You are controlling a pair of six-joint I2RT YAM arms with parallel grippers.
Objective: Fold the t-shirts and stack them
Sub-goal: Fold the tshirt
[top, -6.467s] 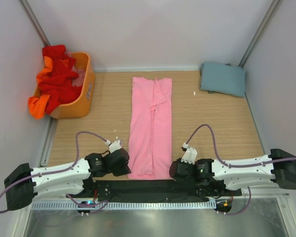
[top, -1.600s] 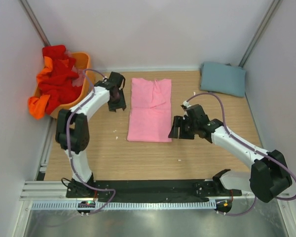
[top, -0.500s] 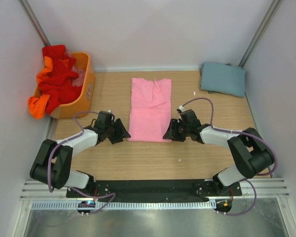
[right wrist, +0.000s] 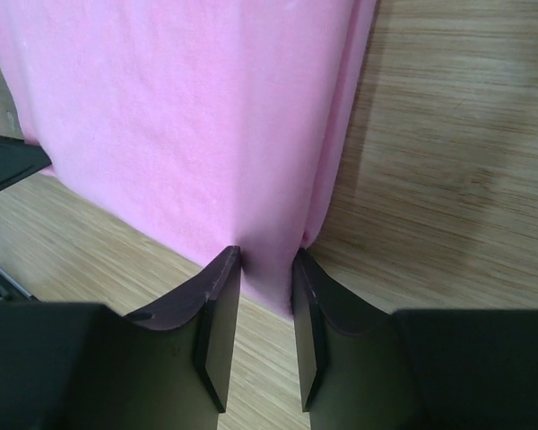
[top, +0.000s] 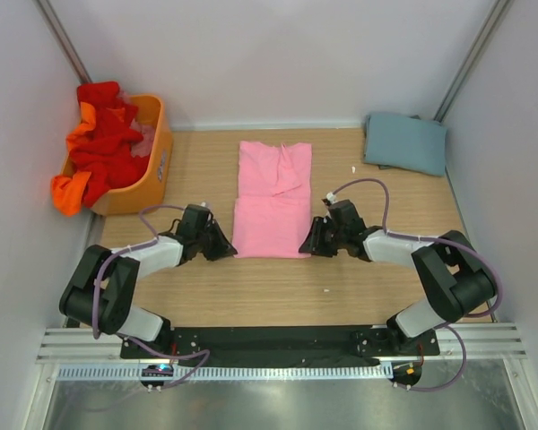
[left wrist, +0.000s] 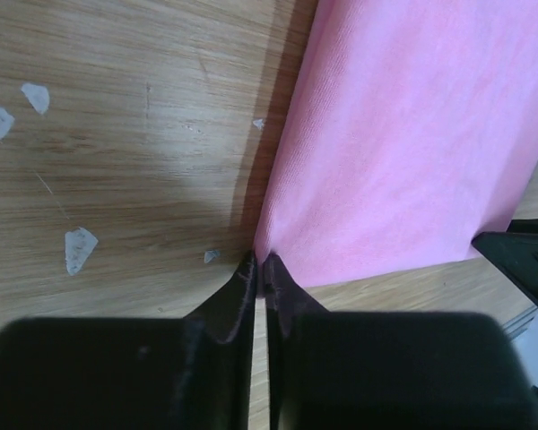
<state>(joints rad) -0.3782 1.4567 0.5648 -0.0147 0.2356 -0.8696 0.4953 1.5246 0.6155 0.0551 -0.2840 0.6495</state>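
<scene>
Showing matt, finely woven pink cloth t-shirt (left wrist: 412, 152); smooth grained wooden table (left wrist: 117, 161); glossy orange plastic basket (top: 152, 161); matt black fingers (right wrist: 217, 313).

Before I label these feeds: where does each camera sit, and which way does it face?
Top external: above and behind, looking down at the wooden table; both arms show.
Left wrist: looks along its fingers at the folded light pink cloth t-shirt.
Right wrist: looks along its fingers at the shirt's other near corner.
All three share that shirt.
</scene>
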